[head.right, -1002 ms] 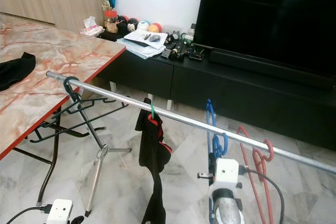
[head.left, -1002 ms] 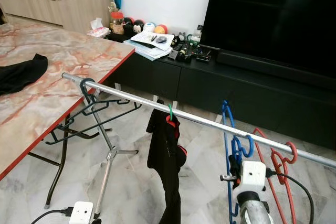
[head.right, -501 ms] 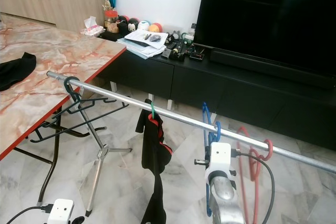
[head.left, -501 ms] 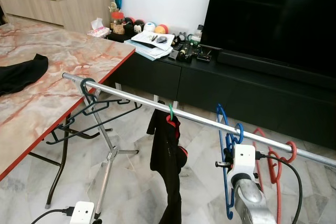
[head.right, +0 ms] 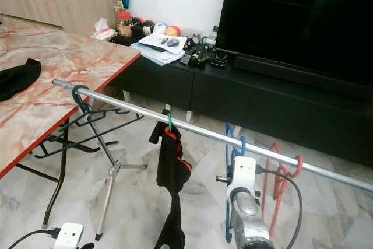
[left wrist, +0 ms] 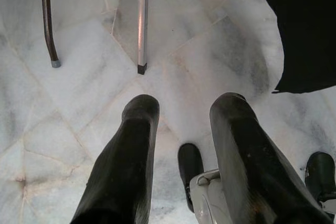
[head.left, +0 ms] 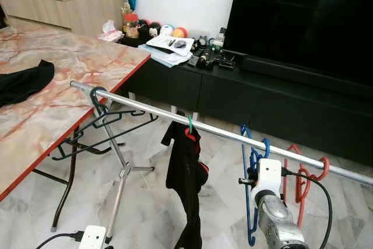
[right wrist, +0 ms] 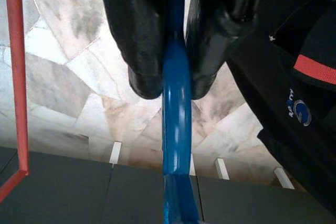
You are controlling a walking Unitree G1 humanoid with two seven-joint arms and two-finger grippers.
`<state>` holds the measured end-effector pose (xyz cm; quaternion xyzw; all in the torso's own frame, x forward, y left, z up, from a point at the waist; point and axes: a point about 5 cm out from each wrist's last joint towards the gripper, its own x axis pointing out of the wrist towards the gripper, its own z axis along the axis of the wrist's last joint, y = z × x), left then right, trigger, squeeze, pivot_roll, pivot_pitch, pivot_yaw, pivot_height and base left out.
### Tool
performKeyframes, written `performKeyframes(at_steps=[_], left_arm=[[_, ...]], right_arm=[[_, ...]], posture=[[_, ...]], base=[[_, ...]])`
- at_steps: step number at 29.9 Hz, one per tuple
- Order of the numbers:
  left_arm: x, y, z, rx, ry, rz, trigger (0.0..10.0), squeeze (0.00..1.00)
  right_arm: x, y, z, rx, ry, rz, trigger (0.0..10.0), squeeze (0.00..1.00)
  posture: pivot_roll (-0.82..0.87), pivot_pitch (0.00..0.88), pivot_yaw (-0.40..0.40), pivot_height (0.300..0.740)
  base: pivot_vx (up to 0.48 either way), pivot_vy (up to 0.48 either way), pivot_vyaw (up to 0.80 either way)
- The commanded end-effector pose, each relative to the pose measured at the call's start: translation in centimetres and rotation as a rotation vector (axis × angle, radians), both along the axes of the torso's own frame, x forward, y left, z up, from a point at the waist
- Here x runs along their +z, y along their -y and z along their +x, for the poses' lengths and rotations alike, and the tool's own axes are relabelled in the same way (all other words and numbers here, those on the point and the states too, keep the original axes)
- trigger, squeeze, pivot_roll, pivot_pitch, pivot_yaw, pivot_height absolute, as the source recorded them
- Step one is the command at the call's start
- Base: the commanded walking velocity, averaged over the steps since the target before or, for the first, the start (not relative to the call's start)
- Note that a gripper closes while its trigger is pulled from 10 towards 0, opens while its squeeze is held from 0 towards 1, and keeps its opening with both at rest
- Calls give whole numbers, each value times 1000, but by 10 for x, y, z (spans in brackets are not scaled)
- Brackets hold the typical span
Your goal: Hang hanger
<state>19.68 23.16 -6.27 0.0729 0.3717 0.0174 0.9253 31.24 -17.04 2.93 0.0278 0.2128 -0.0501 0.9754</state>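
A blue hanger [head.left: 249,193] hangs at the silver rail [head.left: 145,109], and its hook [head.left: 266,146] curls over the rod. My right gripper [right wrist: 173,90] is shut on the hanger's blue bar just below the rail, behind the white wrist camera [head.left: 269,173]. One red hanger hangs just to the right of it. To its left, a black garment [head.left: 185,170] hangs from a green hook [head.left: 189,125]. A dark empty hanger [head.left: 102,118] sits near the rail's left end. My left gripper [left wrist: 185,106] hangs open over the marble floor.
The rail's tripod stand [head.left: 122,167] stands on the floor at the left. A marble table with a red edge [head.left: 70,80] carries a black cloth [head.left: 23,80]. Behind the rail are a black TV console [head.left: 262,94] and a large dark screen [head.left: 303,16].
My right arm has carried the blue hanger left along the rail, away from the red hanger. Its hook now sits over the rod. The red hanger has swung a little.
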Motion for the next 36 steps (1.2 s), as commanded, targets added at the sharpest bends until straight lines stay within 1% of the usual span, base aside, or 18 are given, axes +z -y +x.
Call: performKeyframes(at_steps=[1,3,4,5,6,7,9,10,14,17,18,19,21,29,32,36], left_arm=[[-4,0,-6,3,-27,-4,10000,0],[-4,0,-6,4,-29,-6,10000,0],[-4,1,-6,4,-29,-7,10000,0],[-4,2,-6,4,-29,-8,10000,0],[-5,2,-7,4,-29,-9,10000,0],[-5,3,-7,3,-30,-10,10000,0],[-5,3,-7,2,-30,-11,10000,0],[-6,5,-7,-1,-33,-13,10000,0],[-8,8,-9,-5,-42,-18,10000,0],[-9,9,-10,-6,-46,-21,10000,0],[-9,10,-11,-7,-49,-22,10000,0],[-9,10,-11,-7,-49,-22,10000,0],[-10,10,-13,-7,-60,-21,10000,0],[-13,10,-18,-2,-84,-20,10000,0],[-14,10,-19,-4,-90,-19,10000,0],[-14,10,-20,-13,-97,-15,10000,0]], right_arm=[[-6,5,-6,-15,-22,1,10000,1000],[-6,5,-8,-15,1,-6,10000,1000],[-4,6,-10,-12,24,-10,10000,984],[-2,5,-10,-7,51,-12,10000,835],[0,4,-11,2,85,-14,10000,341],[3,3,-12,12,115,-12,10000,59],[4,2,-13,18,133,-12,10000,59],[8,1,-16,27,175,-13,10000,0],[12,0,-22,22,221,0,10000,0],[17,1,-26,10,268,-13,10000,0],[21,3,-30,-4,299,-32,10000,0],[21,3,-30,-4,299,-32,10000,0],[21,6,-36,-30,300,-42,10000,0],[21,9,-50,-44,298,-40,10000,0],[26,11,-53,-63,320,-43,10000,0],[35,18,-56,-121,373,-56,10000,0]], posture=[[131,0,-52,740],[129,0,-53,740],[128,0,-54,740],[127,0,-55,740],[126,0,-55,740],[124,0,-55,740],[124,0,-55,740],[119,0,-56,740],[114,0,-59,740],[114,0,-63,740],[113,0,-64,740],[113,0,-64,740],[110,0,-65,740],[106,0,-70,740],[104,0,-70,740],[106,0,-73,740]], base=[[0,0,0],[0,0,0],[0,0,0],[0,0,0],[0,0,0],[0,0,0],[0,0,0],[0,0,0],[0,0,0],[0,0,0],[0,0,0],[0,0,0],[0,0,0],[0,0,0],[0,0,0],[0,0,0]])
